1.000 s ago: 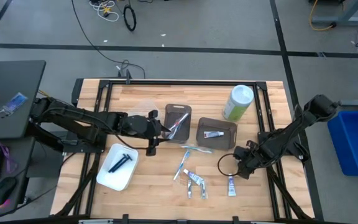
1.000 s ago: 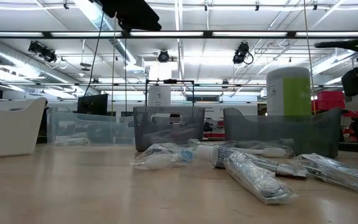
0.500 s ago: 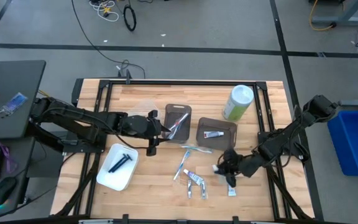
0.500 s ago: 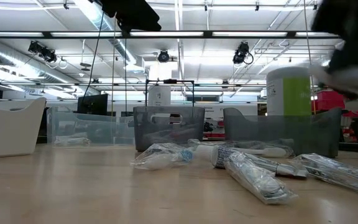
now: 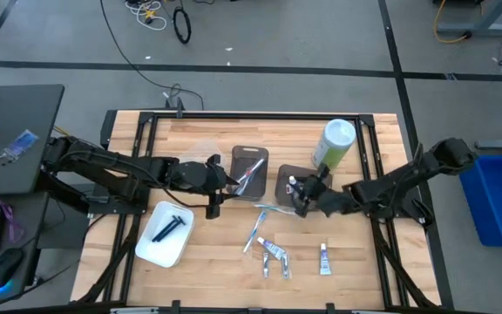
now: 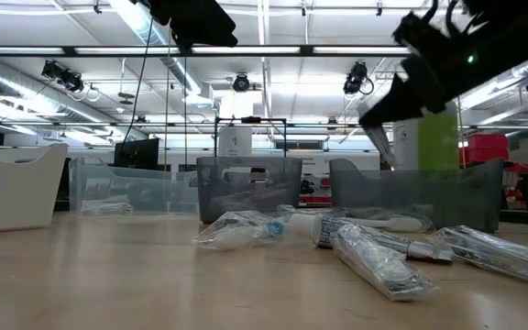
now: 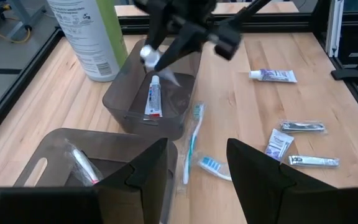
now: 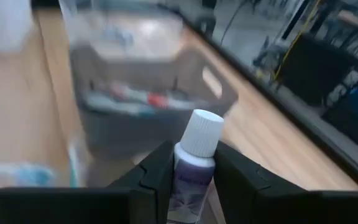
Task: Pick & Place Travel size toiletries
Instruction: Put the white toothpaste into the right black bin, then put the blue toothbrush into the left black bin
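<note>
Right gripper (image 5: 299, 194) clamped on a small tube (image 8: 194, 158), now centre frame over the right bin (image 5: 304, 187); half a second ago it was lower right by the loose tubes. Left gripper (image 5: 227, 181) open over the left bin (image 5: 249, 172), unmoved.

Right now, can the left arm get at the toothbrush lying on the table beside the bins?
Probably yes. The left pincer is open and empty over the left bin, and the toothbrush lies uncovered on the table just past it. The right pincer, hovering close by with a tube, may crowd it.
</note>
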You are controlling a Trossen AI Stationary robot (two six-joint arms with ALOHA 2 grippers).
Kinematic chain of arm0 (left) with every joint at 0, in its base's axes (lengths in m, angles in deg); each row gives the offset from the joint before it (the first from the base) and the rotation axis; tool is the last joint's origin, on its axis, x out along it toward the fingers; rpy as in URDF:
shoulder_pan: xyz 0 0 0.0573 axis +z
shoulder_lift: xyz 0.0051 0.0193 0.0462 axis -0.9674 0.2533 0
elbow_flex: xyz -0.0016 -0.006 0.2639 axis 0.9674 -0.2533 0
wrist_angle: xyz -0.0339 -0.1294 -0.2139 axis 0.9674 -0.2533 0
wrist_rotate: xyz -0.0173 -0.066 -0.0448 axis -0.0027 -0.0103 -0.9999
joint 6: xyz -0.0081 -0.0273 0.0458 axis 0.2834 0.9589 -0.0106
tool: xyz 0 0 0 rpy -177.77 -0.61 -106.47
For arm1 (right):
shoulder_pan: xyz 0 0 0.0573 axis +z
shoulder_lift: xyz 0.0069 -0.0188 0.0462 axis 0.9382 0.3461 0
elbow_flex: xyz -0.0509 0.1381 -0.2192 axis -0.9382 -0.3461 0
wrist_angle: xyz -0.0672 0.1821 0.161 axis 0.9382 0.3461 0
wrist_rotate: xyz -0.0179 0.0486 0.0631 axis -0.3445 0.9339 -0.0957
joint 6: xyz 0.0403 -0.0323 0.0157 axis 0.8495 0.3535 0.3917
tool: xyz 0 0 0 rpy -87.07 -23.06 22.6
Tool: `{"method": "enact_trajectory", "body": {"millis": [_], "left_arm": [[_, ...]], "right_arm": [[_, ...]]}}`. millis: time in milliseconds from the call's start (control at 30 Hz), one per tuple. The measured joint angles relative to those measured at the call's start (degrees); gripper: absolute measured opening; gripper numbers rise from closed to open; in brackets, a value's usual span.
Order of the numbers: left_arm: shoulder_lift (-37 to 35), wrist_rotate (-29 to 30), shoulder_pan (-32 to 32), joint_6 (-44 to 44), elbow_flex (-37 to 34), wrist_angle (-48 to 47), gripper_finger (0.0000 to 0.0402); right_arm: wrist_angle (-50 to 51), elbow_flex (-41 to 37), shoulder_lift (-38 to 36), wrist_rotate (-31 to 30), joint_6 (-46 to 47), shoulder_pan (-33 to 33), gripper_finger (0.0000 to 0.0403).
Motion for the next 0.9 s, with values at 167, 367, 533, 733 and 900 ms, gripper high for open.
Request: {"method": "enact_trajectory", "body": {"millis": [167,367,533,733,900], "left_arm": [[0.0,0.0,0.0,2.8,0.0,0.0,0.0171],[0.0,0.0,0.0,4.9,0.0,0.0,0.0171],[0.0,0.0,-0.5,8.8,0.0,0.0,0.0171],[3.8,0.3,-2.3,12.4,0.1,7.5,0.0171],[10.8,-0.6,-4.0,13.1,0.1,15.5,0.0171]], "right_arm": [[7.5,0.0,0.0,9.0,1.9,-5.8,0.0138],[10.5,0.0,0.0,17.1,3.4,-8.1,0.0189],[-0.9,0.0,0.0,12.0,-0.7,-8.1,0.0220],[-9.9,0.0,0.0,15.0,0.1,-8.8,0.0225],[-8.4,0.0,0.0,21.0,-0.1,-8.8,0.0212]]}}
